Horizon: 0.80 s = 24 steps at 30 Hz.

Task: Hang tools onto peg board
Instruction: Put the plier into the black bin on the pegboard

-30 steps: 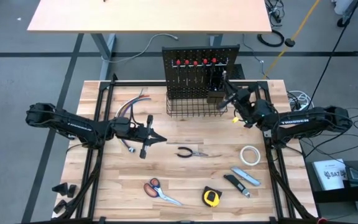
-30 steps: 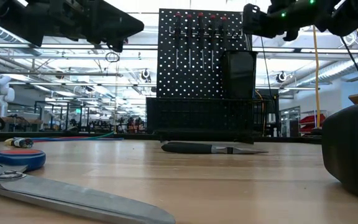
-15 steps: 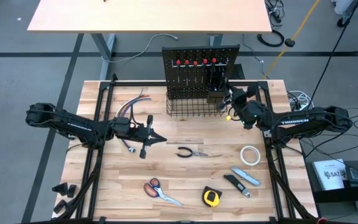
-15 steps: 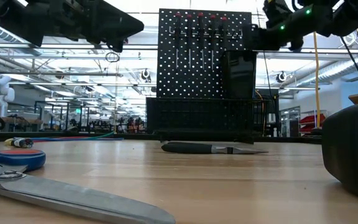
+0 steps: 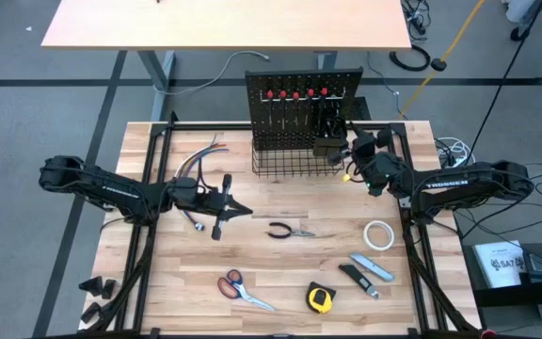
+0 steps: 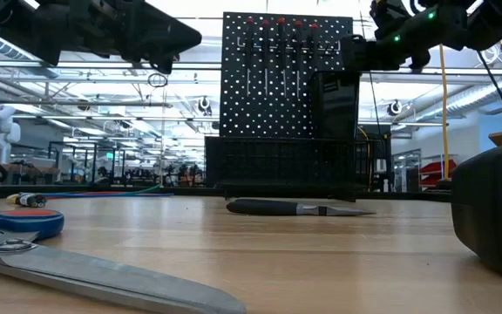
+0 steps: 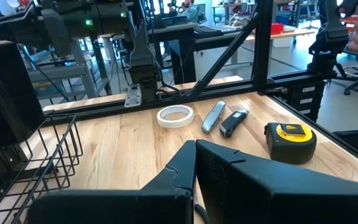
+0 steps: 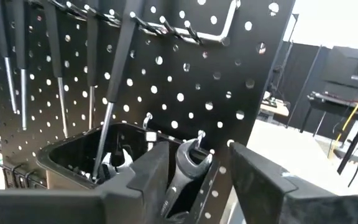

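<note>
The peg board stands upright at the table's far edge, with red-topped screwdrivers hung on it, a wire basket at its base and a black cup. My right gripper is level at the board's right side and open. A silver wrench sits between its fingers, its head on a hook of the board. My left gripper hovers shut and empty over the table's left middle. Pliers, scissors, tape measure, utility knife and tape roll lie on the table. My right gripper comes level at the board's face, its open fingers on either side of the wrench's shaft. One finger stands right beside the shaft; whether it touches, I cannot tell. The other finger stands clear. The wrench hangs upright from the hook by its head.
A bundle of coloured wires lies at the far left of the table. A second dark knife lies beside the utility knife. Black frame rails run along both sides of the table. Bare wood lies between the basket and the pliers.
My right gripper has tipped down to level at the peg board's right side, sunk slightly and opened, letting go of the wrench, which now hangs on the hook. My left arm has kept still.
</note>
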{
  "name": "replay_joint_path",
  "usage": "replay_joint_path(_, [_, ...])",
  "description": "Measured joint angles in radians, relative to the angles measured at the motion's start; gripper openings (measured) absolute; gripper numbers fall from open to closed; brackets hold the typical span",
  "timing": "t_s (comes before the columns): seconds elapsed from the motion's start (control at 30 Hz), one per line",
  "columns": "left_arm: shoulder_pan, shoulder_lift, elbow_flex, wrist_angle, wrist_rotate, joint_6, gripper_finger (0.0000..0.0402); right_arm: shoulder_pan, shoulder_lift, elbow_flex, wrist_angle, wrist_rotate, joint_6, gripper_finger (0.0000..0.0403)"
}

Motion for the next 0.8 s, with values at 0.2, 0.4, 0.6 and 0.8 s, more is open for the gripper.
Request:
replay_joint_path(0.2, [0.0, 0.0, 0.0, -0.02, 0.0, 0.001, 0.0015, 0.026, -0.058, 0.007, 0.019, -0.004, -0.07, 0.0186])
replay_joint_path(0.4, [0.0, 0.0, 0.0, -0.02, 0.0, 0.001, 0.0015, 0.085, -0.145, 0.008, 0.02, -0.013, -0.022, 0.0201])
replay_joint_path(0.6, [0.001, 0.0, 0.0, -0.023, 0.084, -0.008, 0.0015, 0.182, -0.184, 0.008, -0.12, -0.237, 0.154, 0.0196])
replay_joint_path(0.8, [-0.001, 0.027, 0.0, -0.014, 0.188, -0.009, 0.0015, 0.238, -0.148, 0.008, -0.271, -0.634, 0.412, 0.0195])
